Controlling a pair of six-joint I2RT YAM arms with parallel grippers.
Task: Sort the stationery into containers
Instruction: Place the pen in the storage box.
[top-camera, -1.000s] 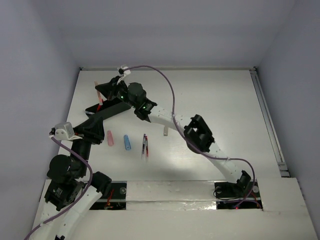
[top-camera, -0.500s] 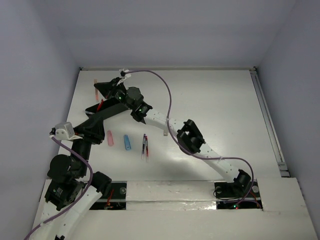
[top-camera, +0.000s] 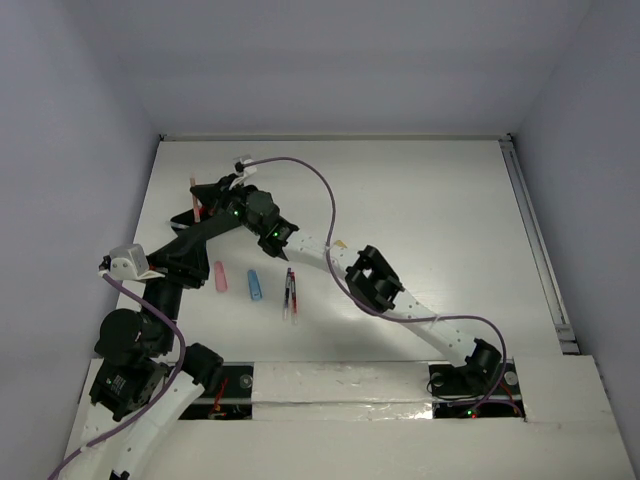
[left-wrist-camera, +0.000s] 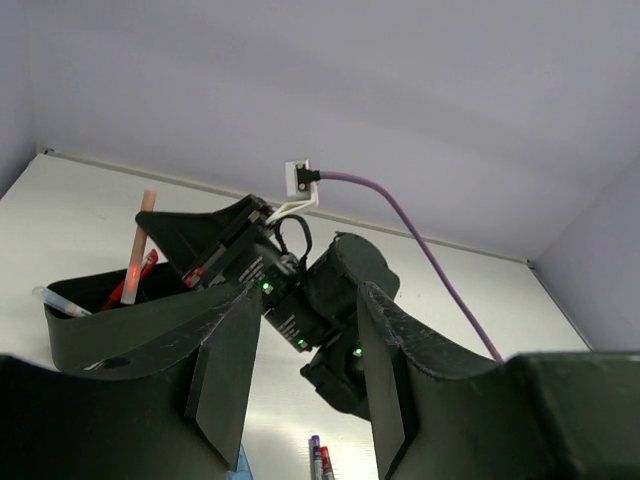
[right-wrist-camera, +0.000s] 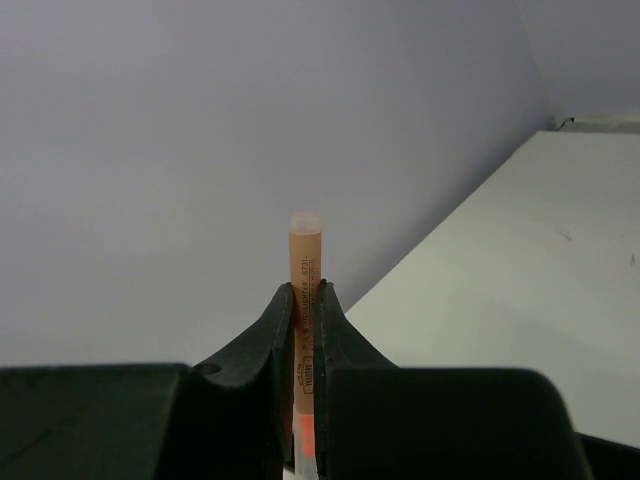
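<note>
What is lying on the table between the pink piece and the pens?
The blue capsule piece lies there, with the pink piece on one side and the pens on the other, touching neither. The top view shows it.

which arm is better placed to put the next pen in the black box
Right: the right gripper is shut on an orange pen at the box. The left gripper is open, holding nothing.

White table (top-camera: 450, 220), pale lilac walls (top-camera: 350, 60)
</note>
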